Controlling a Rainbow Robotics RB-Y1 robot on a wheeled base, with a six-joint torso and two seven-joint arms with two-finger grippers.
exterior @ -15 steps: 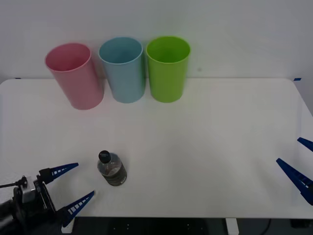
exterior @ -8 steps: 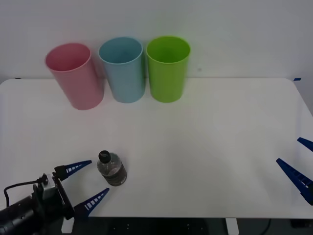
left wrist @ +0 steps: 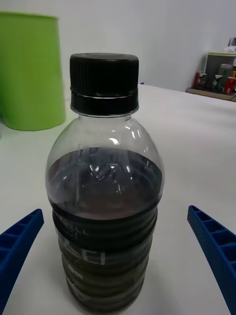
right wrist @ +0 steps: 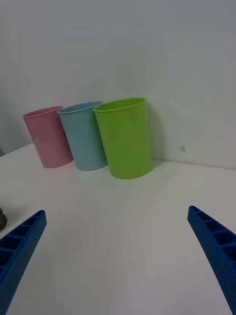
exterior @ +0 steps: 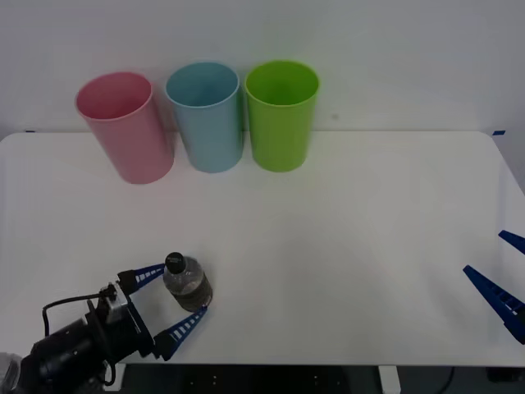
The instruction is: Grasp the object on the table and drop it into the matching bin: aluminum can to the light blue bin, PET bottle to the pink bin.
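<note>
A small clear PET bottle (exterior: 188, 283) with a black cap and dark lower band stands upright near the front left of the white table (exterior: 344, 246). My left gripper (exterior: 170, 300) is open, its blue fingers on either side of the bottle without touching it. Up close, the left wrist view has the bottle (left wrist: 104, 197) standing between the two open fingertips (left wrist: 19, 241). The pink bin (exterior: 125, 126) stands at the back left, with the light blue bin (exterior: 206, 116) beside it. My right gripper (exterior: 502, 283) waits open at the table's right edge.
A green bin (exterior: 281, 114) stands to the right of the light blue one, all three in a row along the back wall. The same pink (right wrist: 48, 136), light blue (right wrist: 84, 135) and green (right wrist: 124, 137) bins appear in the right wrist view.
My left gripper has advanced forward and to the right until its open fingers straddle the bottle. The bottle and the right arm have not moved.
</note>
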